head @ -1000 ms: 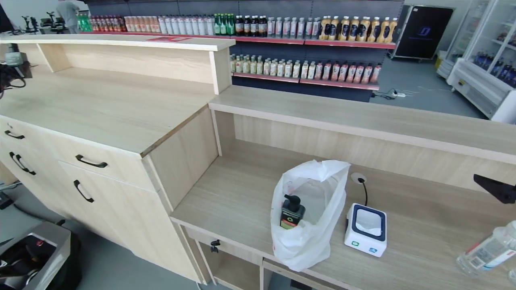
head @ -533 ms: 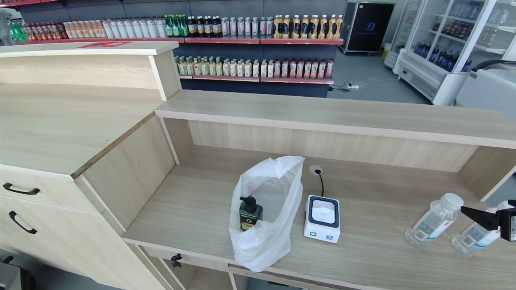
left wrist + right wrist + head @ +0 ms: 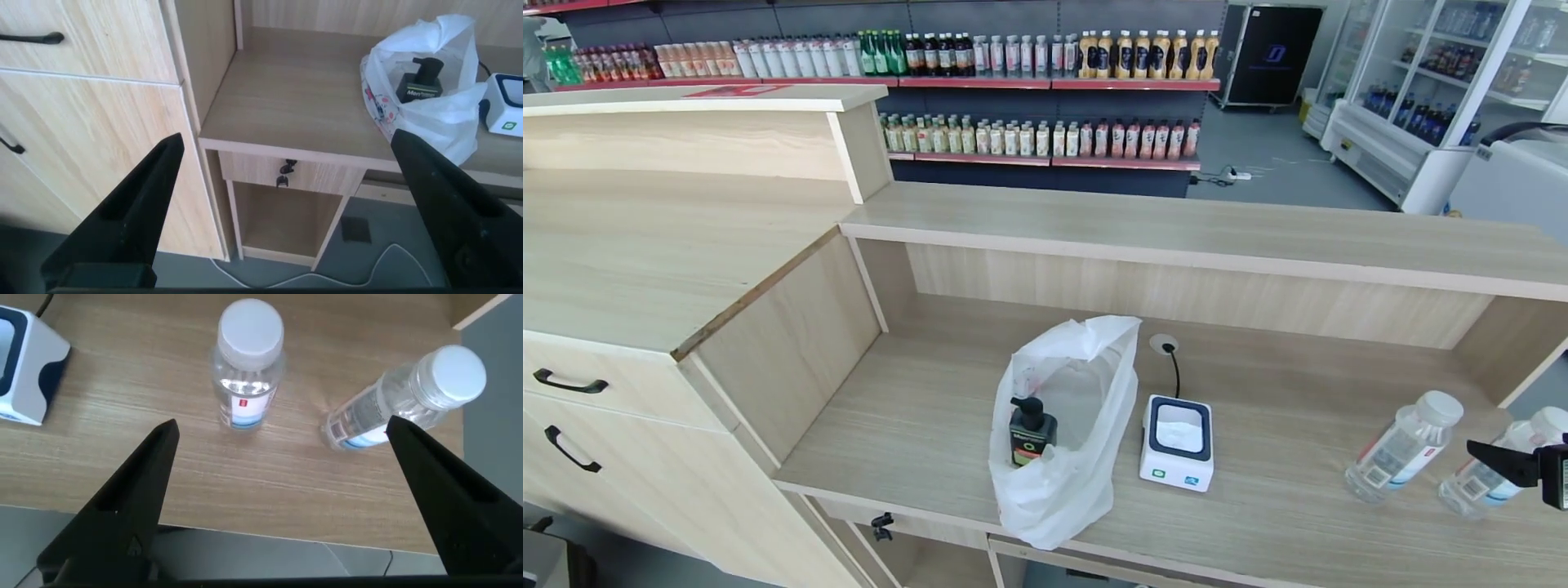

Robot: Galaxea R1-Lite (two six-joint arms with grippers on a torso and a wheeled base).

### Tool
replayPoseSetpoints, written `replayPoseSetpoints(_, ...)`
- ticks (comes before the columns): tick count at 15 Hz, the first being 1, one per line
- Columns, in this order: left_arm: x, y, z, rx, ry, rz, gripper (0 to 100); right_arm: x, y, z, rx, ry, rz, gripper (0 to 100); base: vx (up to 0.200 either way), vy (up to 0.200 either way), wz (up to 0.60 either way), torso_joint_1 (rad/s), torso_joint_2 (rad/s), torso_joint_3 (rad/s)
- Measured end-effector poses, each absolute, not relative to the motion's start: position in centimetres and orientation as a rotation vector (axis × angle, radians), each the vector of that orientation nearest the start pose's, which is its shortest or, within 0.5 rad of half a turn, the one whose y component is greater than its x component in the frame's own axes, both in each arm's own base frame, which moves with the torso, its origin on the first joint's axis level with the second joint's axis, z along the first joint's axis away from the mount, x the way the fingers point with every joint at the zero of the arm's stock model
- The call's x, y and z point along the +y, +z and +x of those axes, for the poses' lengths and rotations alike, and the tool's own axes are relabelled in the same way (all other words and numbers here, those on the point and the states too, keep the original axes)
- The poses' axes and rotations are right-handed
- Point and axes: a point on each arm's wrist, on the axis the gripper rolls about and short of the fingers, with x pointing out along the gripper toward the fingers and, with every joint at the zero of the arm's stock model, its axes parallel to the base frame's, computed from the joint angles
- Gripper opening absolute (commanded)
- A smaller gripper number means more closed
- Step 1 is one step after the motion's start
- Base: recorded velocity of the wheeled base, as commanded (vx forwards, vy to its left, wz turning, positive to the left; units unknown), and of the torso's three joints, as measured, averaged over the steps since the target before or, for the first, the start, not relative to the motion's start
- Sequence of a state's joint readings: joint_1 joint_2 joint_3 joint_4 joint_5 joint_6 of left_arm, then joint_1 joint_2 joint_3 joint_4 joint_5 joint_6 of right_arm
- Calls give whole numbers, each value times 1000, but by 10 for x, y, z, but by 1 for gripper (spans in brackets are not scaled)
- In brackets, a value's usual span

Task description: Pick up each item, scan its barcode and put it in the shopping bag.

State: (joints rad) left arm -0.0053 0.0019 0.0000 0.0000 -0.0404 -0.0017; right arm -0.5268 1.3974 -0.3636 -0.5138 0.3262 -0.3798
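Note:
A white shopping bag (image 3: pixel 1062 433) stands open on the lower counter (image 3: pixel 931 416) with a black pump bottle (image 3: pixel 1031 431) inside it. Just right of the bag sits a white barcode scanner (image 3: pixel 1176 443). Two clear water bottles stand at the counter's right end, one (image 3: pixel 1405 447) nearer the scanner and one (image 3: pixel 1490 482) farther right. My right gripper (image 3: pixel 282 506) hangs open above the counter's front edge, short of both bottles (image 3: pixel 245 367) (image 3: pixel 409 396); one finger (image 3: pixel 1507 463) crosses the far bottle. My left gripper (image 3: pixel 286 220) is open and empty, high off the counter's left front corner, with the bag (image 3: pixel 425 82) ahead.
A taller counter with drawers (image 3: pixel 645 269) adjoins on the left and a raised ledge (image 3: pixel 1176 229) runs along the back. The scanner's cable (image 3: pixel 1174 367) goes into a hole in the counter. Drink shelves (image 3: pixel 1013 82) and fridges (image 3: pixel 1421 98) stand behind.
The head camera swung right, bringing both water bottles into view. Over the last half second my right gripper's finger dropped slightly in front of the far bottle. Bag, scanner and bottles stay put.

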Motion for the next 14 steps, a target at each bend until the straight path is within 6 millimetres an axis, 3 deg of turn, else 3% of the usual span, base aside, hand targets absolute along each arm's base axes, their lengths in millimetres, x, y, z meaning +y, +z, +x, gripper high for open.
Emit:
replayPoseSetpoints(9,-1,76,-23,2,-46,-2,100,-97,143,162,439,-147,-152,100,0,0,0,0,0,0)
replayPoseSetpoints(14,-1,76,-23,2,-47,-2,100,-92,161,155,304,-45,-87,100,0,0,0,0,0,0)
